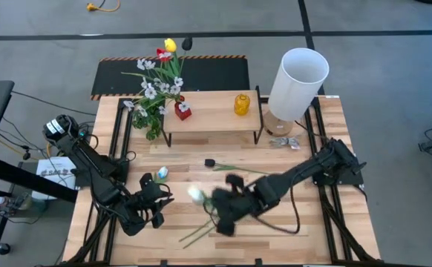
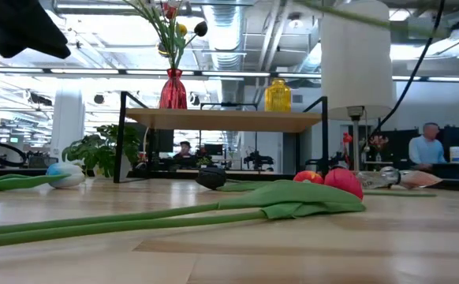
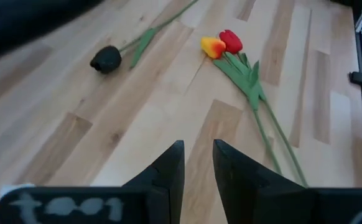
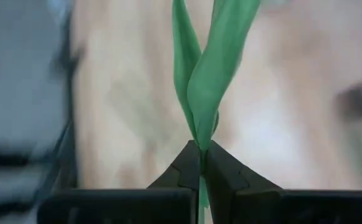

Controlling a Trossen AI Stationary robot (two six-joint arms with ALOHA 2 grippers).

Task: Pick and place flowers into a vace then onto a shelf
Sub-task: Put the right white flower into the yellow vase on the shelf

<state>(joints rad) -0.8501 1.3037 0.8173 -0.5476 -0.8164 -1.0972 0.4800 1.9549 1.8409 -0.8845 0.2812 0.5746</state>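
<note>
Flowers: a green stem [image 4: 201, 93] is pinched between the closed fingers of the right gripper [image 1: 225, 222] above the table's [image 1: 312, 230] front middle, its white head [image 1: 195, 194] raised. A red and orange tulip pair [image 3: 222, 43] lies flat on the slats, a black tulip [image 1: 210, 162] before the shelf [image 1: 212, 113], a white tulip [image 1: 161, 173] towards the left. The red vase [image 1: 182, 111], already filled, stands on the shelf's left end beside a yellow vase [image 1: 242, 104]. The left gripper [image 1: 153, 211] hovers near the front-left corner, fingers [image 3: 168, 171] slightly parted, grasping nothing. A white lamp [image 1: 298, 81] stands at the back right.
</note>
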